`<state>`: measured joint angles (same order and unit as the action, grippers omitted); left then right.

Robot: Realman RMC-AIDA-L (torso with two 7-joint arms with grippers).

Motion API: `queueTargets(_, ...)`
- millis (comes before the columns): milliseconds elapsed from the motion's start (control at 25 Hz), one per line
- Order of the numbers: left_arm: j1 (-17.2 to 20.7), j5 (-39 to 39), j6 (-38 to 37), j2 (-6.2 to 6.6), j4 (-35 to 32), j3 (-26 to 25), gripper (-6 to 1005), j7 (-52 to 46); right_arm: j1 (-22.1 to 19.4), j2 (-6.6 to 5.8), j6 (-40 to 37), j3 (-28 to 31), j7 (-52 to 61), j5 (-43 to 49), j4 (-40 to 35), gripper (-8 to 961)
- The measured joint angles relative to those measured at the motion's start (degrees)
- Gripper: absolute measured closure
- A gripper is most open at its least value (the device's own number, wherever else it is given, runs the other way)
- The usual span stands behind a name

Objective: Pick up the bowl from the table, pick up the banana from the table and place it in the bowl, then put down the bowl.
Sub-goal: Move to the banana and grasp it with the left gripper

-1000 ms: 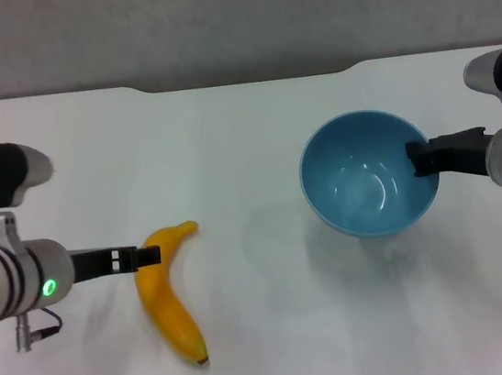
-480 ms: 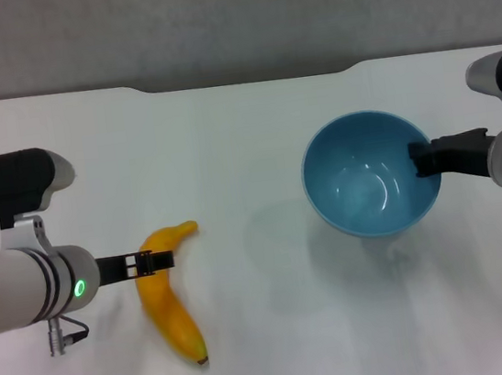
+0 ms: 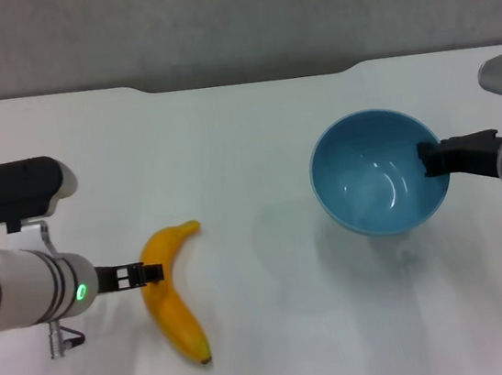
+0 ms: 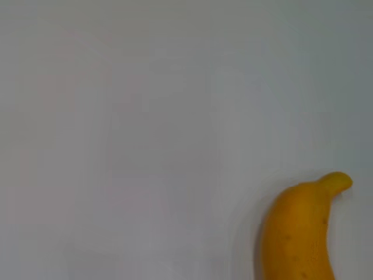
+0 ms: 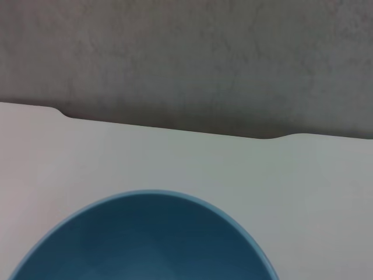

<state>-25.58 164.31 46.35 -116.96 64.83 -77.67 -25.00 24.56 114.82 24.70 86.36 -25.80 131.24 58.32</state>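
The light blue bowl (image 3: 370,181) is at the right of the white table (image 3: 244,133), held a little above it with its shadow below. My right gripper (image 3: 431,161) is shut on the bowl's right rim. The bowl is empty; its far rim fills the bottom of the right wrist view (image 5: 145,239). The yellow-orange banana (image 3: 177,313) lies on the table at the left, dark tip toward me. My left gripper (image 3: 154,272) is at the left side of the banana's upper half, touching it. The left wrist view shows only the banana's stem end (image 4: 297,233).
The table's far edge has a shallow notch (image 3: 246,81) with a grey wall behind it. Bare white tabletop lies between the banana and the bowl.
My left gripper moved down toward the banana, which shifted only slightly. My right gripper and the bowl moved a little to the right.
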Motion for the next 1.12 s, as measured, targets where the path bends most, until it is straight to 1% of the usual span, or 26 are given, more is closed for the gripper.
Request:
queueTargets(80,0.5,-0.9,0.3,-0.06,2.2,0.8,97,0.1,0.0,0.04,0.0,0.3,0.0,0.1,-0.2,915)
queueTargets(280,1.8,-1.8,0.3,-0.01,5.3,0.9,100,0.7,-0.1,0.05,0.0,0.5,-0.1,0.1,-0.4,915)
queueTargets(520,2.1,-3.1,0.2,0.0,6.1,1.7,102,1.2,-0.1,0.06,-0.1,0.5,-0.1,0.2,-0.4,914)
queueTargets(640,1.5,-3.9,-0.4,-0.07,5.4,3.0,103,1.2,-0.1,0.06,-0.1,0.5,-0.1,0.2,-0.1,914)
queueTargets(800,1.0,-3.9,-1.4,-0.11,3.7,3.2,103,0.9,-0.1,0.06,-0.1,0.5,-0.1,0.1,0.0,914)
queueTargets(960,1.4,-4.1,-5.3,-0.16,1.9,3.2,102,0.4,-0.1,0.06,0.0,0.3,-0.1,0.1,0.2,913)
queueTargets(1120,0.9,-4.2,-6.7,-0.14,-0.5,3.2,102,-0.5,-0.1,0.1,0.0,0.1,-0.1,0.0,0.4,913)
